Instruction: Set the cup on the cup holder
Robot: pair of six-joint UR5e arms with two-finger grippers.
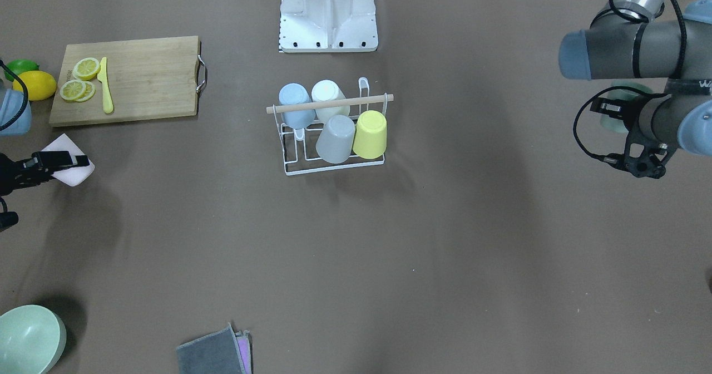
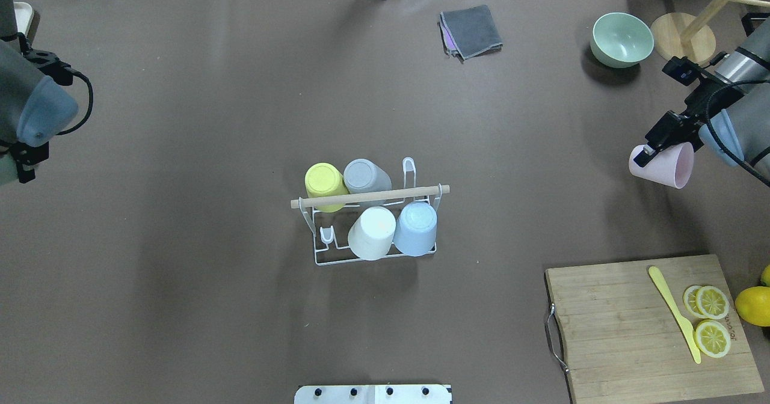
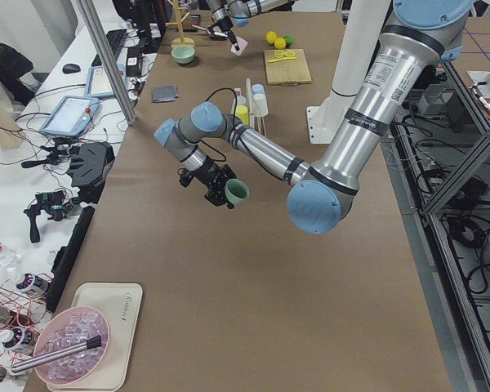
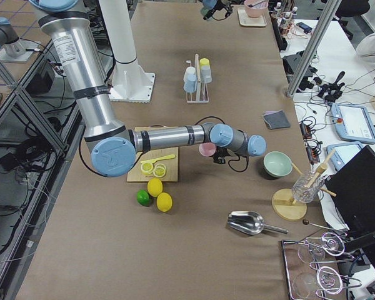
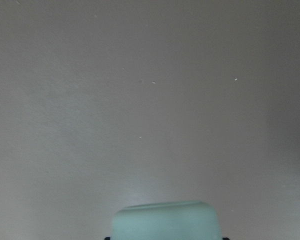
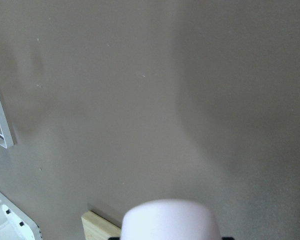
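- Pink cup (image 2: 662, 165) is clamped in the right gripper (image 2: 649, 150), jaws closed on its wall. It is tipped almost onto its side and hangs clear of the table (image 2: 180, 121).
- A mint cup (image 3: 237, 193) is pinched the same way in the left gripper (image 3: 227, 188). Its open mouth is turned sideways and it is also off the table.
- The tilt probably prepares each mouth to go down over a prong. Carrying the cups high should let them clear the wooden rod (image 2: 421, 191).
- The cup holder (image 2: 337, 262), a white wire rack, stands at the middle of the table, well apart from both grippers.
- Four cups sit upside down on its prongs. A yellow cup (image 2: 325, 181) and a grey cup (image 2: 366, 175) are on the far row. A white cup (image 2: 373, 231) and a blue cup (image 2: 416, 226) are on the row nearer the robot.
- Two prongs look free, one at the near left corner and one at the far right. That would suit one cup from each arm.
- The right arm reaches in from the table's right end with its wrist bent down. Its gripper is between a mint bowl (image 2: 622, 40) and a cutting board (image 2: 631, 332).
- The left arm is folded at the elbow, and its forearm points inward from the table's left end, across the table.
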